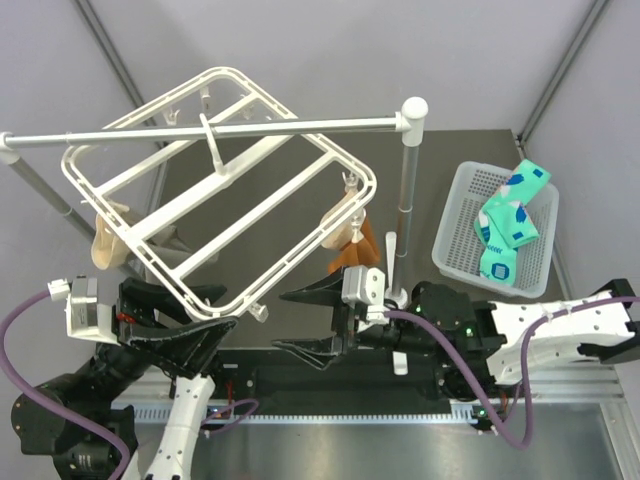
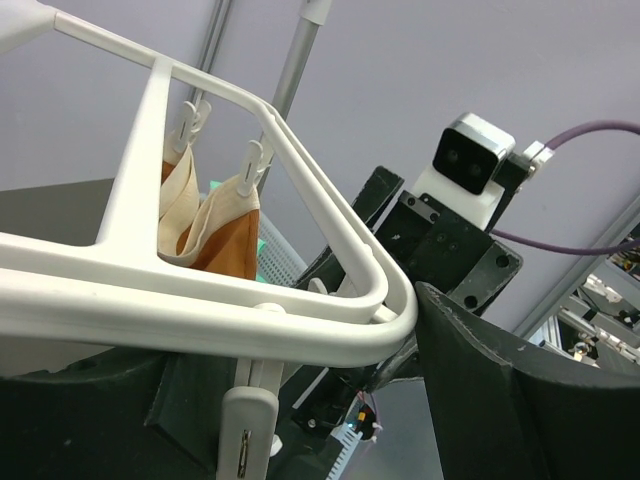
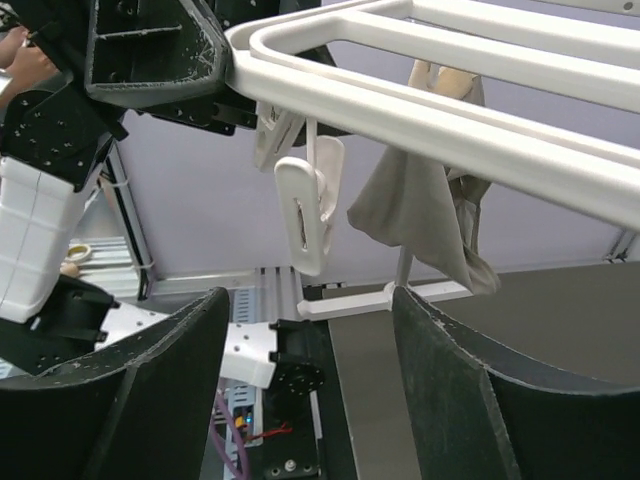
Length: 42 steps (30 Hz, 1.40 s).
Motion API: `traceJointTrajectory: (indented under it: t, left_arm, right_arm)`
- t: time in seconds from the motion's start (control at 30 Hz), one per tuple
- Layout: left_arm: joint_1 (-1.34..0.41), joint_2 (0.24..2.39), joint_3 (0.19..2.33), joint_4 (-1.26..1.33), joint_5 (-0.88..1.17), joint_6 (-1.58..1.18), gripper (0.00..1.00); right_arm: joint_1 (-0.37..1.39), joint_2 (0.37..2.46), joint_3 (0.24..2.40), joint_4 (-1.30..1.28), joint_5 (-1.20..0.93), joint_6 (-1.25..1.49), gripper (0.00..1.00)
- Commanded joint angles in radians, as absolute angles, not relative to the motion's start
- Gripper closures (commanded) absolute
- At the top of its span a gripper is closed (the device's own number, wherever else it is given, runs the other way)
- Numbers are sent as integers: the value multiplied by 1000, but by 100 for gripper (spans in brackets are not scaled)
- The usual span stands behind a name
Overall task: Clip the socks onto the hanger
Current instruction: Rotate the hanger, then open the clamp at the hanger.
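The white hanger hangs tilted from a rail. Its near corner lies between the fingers of my left gripper and touches the right finger. The jaws stand wide apart, open. A dangling clip hangs below that corner. My right gripper points left just beyond the corner and is open with nothing between its fingers. The same clip hangs just above its gap, under the hanger's bar. The teal-green socks lie in the basket at the far right, away from both grippers.
A white perforated basket holds the socks. The grey rail rests on an upright post. An orange sock and a beige sock hang clipped to the hanger.
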<state>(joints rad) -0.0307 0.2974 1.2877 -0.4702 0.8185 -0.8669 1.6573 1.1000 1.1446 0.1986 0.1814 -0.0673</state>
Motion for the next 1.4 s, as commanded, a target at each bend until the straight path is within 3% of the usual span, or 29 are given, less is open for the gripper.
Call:
traceJointTrajectory:
  t: [0.0,0.17,0.97,1.17,1.37]
  left_arm:
    - [-21,301,1285,-426,810,-876,28]
    - [-21,302,1289,-426,807,-876,28]
    - [-21,301,1299,-436,807,-864,28]
    - [-21,301,1299,-439,810,-861,28]
    - [-21,301,1302,-440,813,-859,28]
  right_arm:
    - [1693,1092,1106,420,256,-135,35]
    - [1712,1127,1075,544,298,-178,45]
    - [1733,1236,1074,692,342,-155,49]
    - [1732,1259,1080,703,347,-146,53]
    - [1732,1284,1089,716,356,-140,62]
